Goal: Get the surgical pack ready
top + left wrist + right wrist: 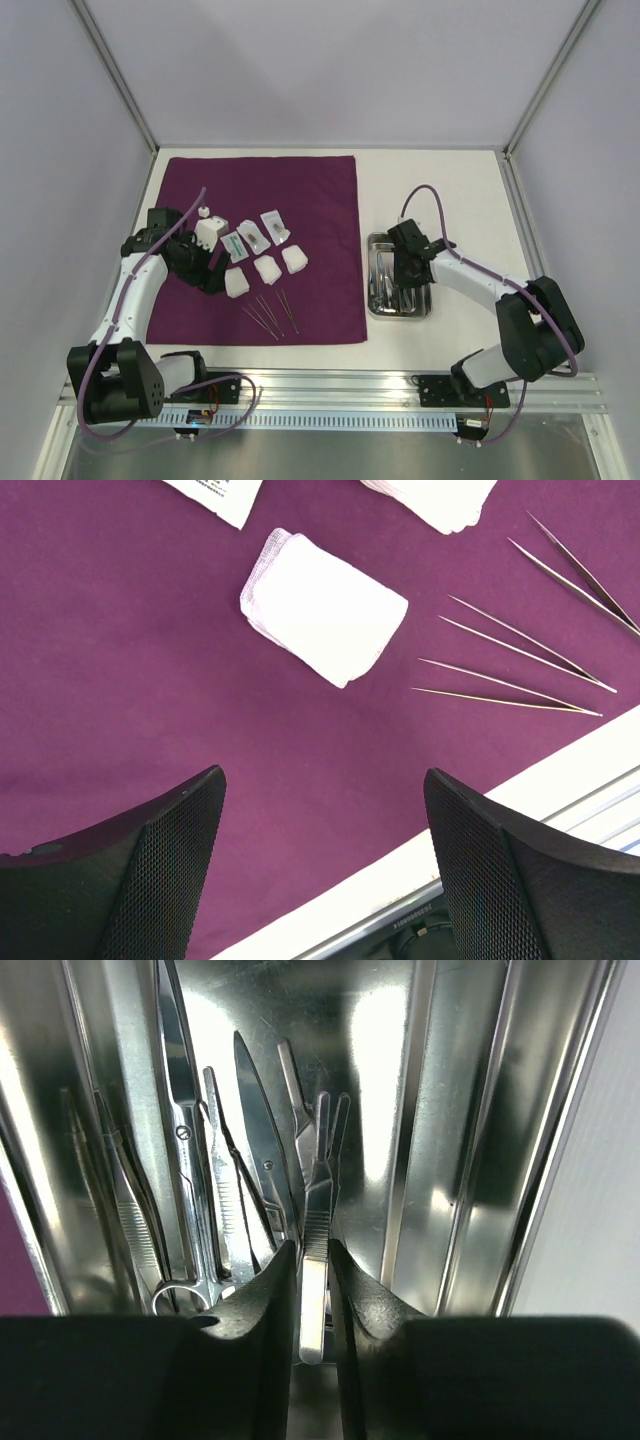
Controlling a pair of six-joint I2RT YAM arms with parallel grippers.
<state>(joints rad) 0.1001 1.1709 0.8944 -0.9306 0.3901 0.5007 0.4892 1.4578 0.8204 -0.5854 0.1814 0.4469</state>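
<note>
- The purple cloth point(320, 200) lies flat on the left half of the white desk point(450, 190). The steel tray point(400, 314) sits just beside the cloth's right edge, on the bare desk.
- The right hand point(312, 1250) is down inside the tray, its two fingers slightly open around a ridged scalpel handle, which points away from the wrist.
- To the left of it in the tray lie scissors point(190, 1160) and a few more slim steel tools, crowded side by side.
- The left hand point(325, 870) hangs over the near part of the cloth with its fingers spread wide — nothing between them.
- Just ahead of it lies a gauze square point(322, 605), one of three white squares in a row on the cloth point(268, 268).
- Behind the gauze lie small clear packets point(252, 233).
- Several pointed tweezers point(520, 685) lie on the cloth near its front edge, to the right of the left hand.
</note>
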